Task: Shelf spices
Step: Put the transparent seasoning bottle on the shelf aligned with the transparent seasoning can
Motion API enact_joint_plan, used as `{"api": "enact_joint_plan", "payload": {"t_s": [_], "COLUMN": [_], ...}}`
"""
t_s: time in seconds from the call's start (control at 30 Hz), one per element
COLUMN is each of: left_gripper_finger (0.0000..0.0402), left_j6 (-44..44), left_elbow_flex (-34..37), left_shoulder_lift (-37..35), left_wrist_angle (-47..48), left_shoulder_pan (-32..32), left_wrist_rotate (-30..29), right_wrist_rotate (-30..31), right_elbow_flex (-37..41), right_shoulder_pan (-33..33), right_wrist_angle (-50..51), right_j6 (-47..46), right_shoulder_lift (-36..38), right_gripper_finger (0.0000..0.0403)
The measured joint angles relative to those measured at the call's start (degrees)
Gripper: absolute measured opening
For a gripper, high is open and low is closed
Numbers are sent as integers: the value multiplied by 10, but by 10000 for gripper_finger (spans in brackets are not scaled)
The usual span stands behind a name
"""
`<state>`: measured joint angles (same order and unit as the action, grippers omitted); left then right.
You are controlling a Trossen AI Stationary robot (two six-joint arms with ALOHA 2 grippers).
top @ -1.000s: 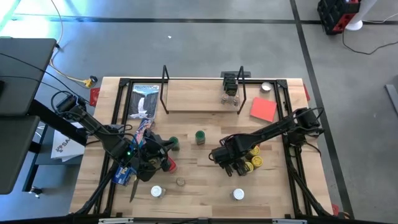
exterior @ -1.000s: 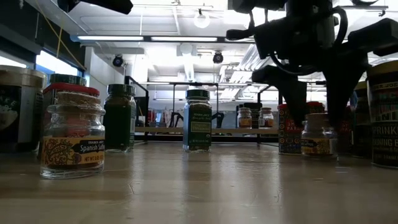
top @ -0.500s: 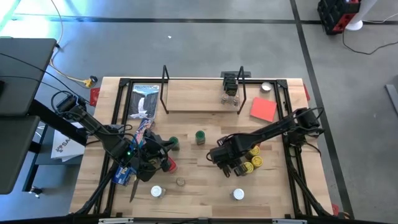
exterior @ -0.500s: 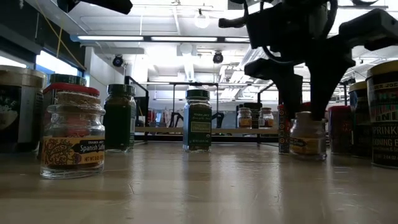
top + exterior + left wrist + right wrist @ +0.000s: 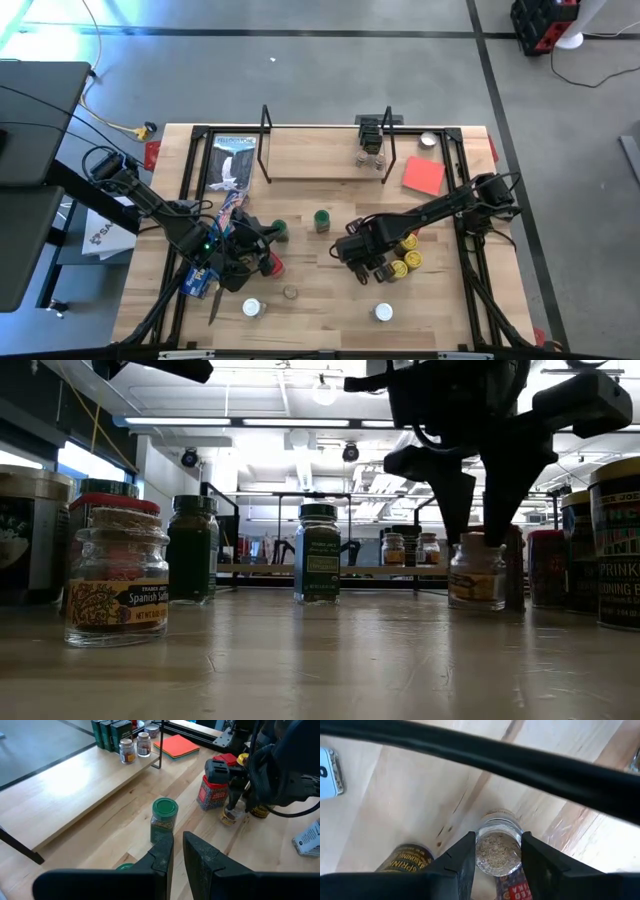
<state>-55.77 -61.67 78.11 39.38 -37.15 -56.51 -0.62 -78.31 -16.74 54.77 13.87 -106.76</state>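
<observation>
A small clear jar (image 5: 498,845) is clamped between the two fingers of the right gripper (image 5: 496,851) near the middle of the table (image 5: 330,300). In the low view the jar's base appears to be on the wood or barely off it; which cannot be told. The fingers are seated high on the jar, so a straight upward lift is called for, with the jar kept upright.

A red tin (image 5: 214,791) and yellow-lidded jars (image 5: 408,262) are just beside the held jar, so height should be gained before any sideways travel. The shelf (image 5: 320,155) lies at the far side of the table, with a few jars and tins (image 5: 371,140) already grouped near its right end. The bare board beside that group is judged the safest target, and the grip is best released only once the base is flat on the board.

The left gripper (image 5: 177,852) is held nearly closed and empty over the left part of the table, a green-lidded jar (image 5: 164,819) just ahead of it.
</observation>
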Motion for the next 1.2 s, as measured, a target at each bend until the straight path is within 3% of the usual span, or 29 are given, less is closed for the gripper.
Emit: {"api": "enact_joint_plan", "payload": {"t_s": [0.5,0.9,1.2], "left_gripper_finger": [37,37,37], "left_j6": [0,0,0], "left_elbow_flex": [0,0,0], "left_shoulder_lift": [0,0,0], "left_wrist_angle": [0,0,0], "left_shoulder_pan": [0,0,0], "left_wrist_rotate": [4,5,5], "right_wrist_rotate": [-1,-14,-14], "right_elbow_flex": [5,5,5], "right_shoulder_pan": [17,33,25], "right_wrist_angle": [-64,-64,-67], "right_j6": [44,47,44], "right_shoulder_lift": [-2,-2,-2], "right_gripper_finger": [140,232,240]}}
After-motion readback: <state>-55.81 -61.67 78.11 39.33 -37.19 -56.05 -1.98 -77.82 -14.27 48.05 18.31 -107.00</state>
